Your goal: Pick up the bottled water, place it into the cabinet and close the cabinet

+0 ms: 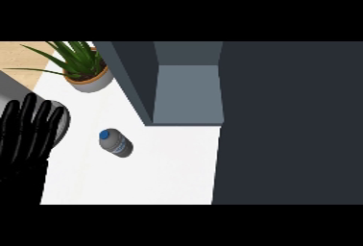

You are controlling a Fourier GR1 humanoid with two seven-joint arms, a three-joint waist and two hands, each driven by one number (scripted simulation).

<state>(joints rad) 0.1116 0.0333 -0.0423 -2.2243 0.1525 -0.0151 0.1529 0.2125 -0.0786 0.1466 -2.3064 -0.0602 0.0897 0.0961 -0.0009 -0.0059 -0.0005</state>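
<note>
The bottle [116, 143] stood cap up on the worktop [163, 168], near the left hand [25, 139] and to its right. That hand was open, fingers straight. The open cabinet [186, 93] was behind the bottle.

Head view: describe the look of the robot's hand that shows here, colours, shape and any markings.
Only the glossy black left hand shows, at the view's left edge. It has long, slender, rounded fingers with faint pale highlights. No cables, markings or sleeve are visible, and no forearm can be made out. The right hand is out of view.
</note>
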